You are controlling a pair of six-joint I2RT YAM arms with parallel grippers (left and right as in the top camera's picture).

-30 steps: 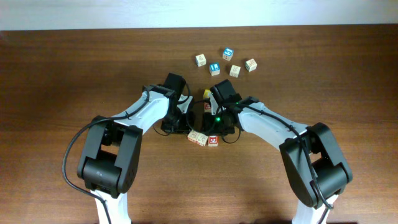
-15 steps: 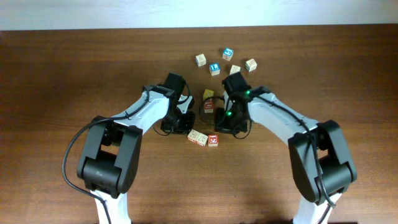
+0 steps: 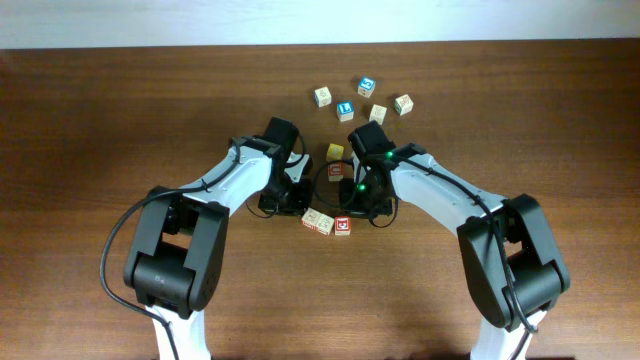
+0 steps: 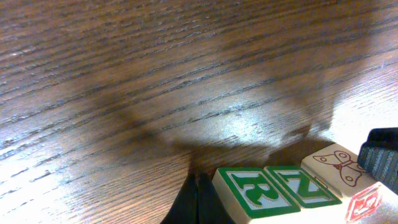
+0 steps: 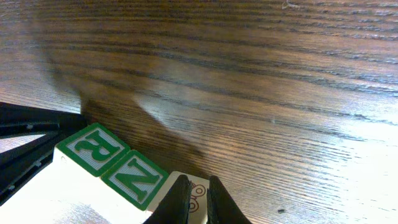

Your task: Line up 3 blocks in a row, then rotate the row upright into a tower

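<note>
While our left gripper [image 4: 198, 205], shut and empty, rests against the R end of the three-block row [image 3: 326, 223], probably bracing it, our right gripper [image 5: 198, 198], nearly closed and holding nothing, is low at the back side of the red block [image 3: 343, 225].

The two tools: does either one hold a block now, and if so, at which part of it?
Nothing is held. The left tool is shut on nothing, beside the R block. The right tool is nearly shut, with no block between its tips.

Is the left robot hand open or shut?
Shut: in the left wrist view, the left hand's two dark fingertips press together, nothing between them.
</note>
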